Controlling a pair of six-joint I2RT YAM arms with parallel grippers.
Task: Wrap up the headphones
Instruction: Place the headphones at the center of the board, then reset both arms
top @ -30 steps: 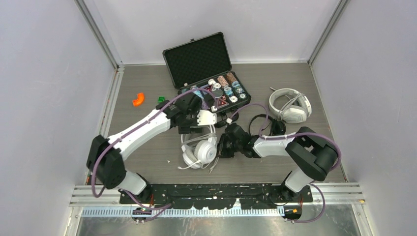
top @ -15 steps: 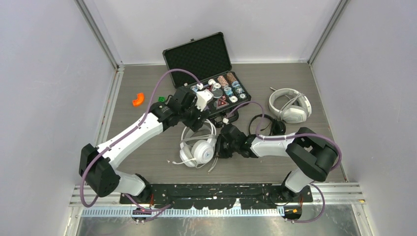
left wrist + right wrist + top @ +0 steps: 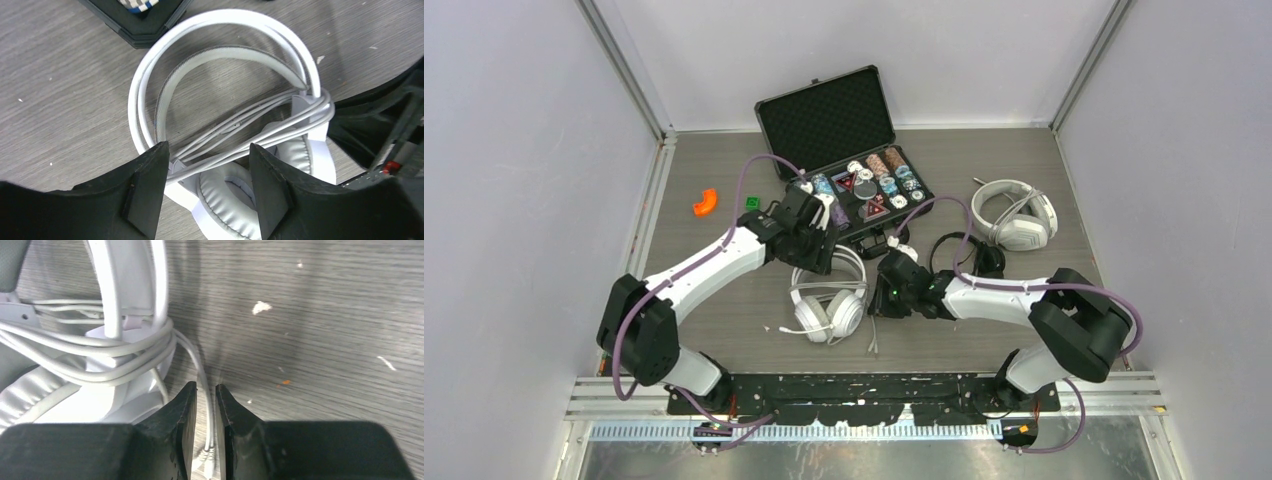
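Right gripper (image 3: 206, 388) straddles the white headset's (image 3: 848, 312) cord (image 3: 100, 360), jaws barely apart (pinching or not, I cannot tell). Left gripper (image 3: 207, 150) hangs released above that headset on the counter (image 3: 724, 335). Beyond, the open case (image 3: 824, 120) holds poker chips (image 3: 879, 182).

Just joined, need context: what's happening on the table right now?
Both arms work on the white round-cup headset with grey padding at mid-table. Its white cord is already wound across between the cups. The left gripper hangs open above that bundle. The right gripper has its jaws slightly apart around the loose cord tail. The bulky white-grey over-ear headset and the slim black on-ear headset lie untouched to the right.
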